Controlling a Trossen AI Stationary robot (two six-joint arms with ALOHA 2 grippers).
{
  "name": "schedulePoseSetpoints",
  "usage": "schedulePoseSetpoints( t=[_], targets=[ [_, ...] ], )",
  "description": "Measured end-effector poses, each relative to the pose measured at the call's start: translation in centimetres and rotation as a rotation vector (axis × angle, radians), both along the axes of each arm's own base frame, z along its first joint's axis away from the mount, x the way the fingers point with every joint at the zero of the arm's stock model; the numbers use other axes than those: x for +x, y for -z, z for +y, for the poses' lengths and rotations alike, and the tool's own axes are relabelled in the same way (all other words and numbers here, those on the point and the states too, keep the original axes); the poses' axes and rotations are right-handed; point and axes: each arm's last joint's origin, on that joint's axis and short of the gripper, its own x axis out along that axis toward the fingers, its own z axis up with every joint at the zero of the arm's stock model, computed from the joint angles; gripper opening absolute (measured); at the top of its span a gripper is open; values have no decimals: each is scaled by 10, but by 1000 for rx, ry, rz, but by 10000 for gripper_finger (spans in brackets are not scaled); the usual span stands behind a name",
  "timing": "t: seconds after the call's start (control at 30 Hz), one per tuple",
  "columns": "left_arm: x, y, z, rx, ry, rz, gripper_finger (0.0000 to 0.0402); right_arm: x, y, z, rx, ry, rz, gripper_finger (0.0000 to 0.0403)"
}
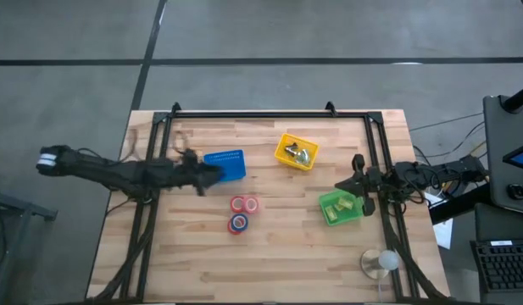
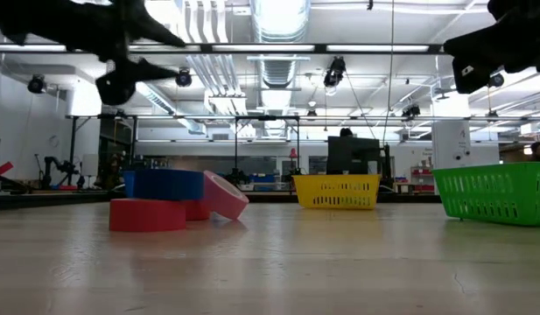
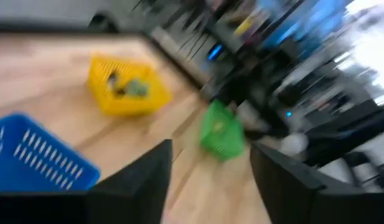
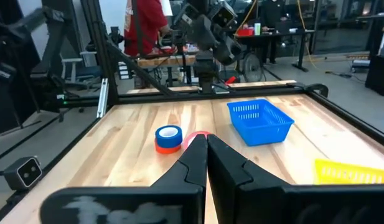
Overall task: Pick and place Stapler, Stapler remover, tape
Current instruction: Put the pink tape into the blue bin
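Four tape rolls lie mid-table: a red and a pink one side by side and a blue one on another red one (image 1: 238, 224) nearer the near edge. In the low view a pinkish roll (image 2: 226, 195) leans on its neighbours. My left gripper (image 1: 212, 174) (image 3: 210, 155) is open with nothing between its fingers, and hovers by the near-left corner of the blue basket (image 1: 226, 164). My right gripper (image 1: 344, 186) (image 4: 207, 146) is shut and empty, above the green basket (image 1: 341, 207). No stapler or staple remover can be made out.
A yellow basket (image 1: 296, 152) toward the far side holds silvery metal pieces. A pale round object (image 1: 381, 262) sits near the table's near-right corner. Black frame rails (image 1: 253, 113) run along the far and side edges. Bare wood lies along the near edge.
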Motion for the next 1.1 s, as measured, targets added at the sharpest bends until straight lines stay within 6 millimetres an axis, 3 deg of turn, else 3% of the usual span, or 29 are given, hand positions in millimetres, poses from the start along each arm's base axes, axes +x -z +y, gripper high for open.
schedulePoseSetpoints(
  t=[0.13,0.23,0.33,0.47,0.57,0.67,1.1],
  targets=[
    [31,-1,-4,-37,11,137,261,0,2,0,11,1,24,8],
    [55,-7,-8,-55,31,168,264,0,5,0,26,1,50,8],
    [71,4,-11,-81,58,281,259,0,7,0,39,2,74,8],
    [88,10,-14,-167,41,332,253,-1,9,0,42,2,92,8],
    [97,26,-16,-225,33,406,250,-1,9,0,41,2,96,8],
    [107,27,-24,-229,58,407,250,-1,10,0,42,2,97,8],
    [102,56,-23,-289,-51,625,250,-1,10,0,44,2,97,8]
  ],
)
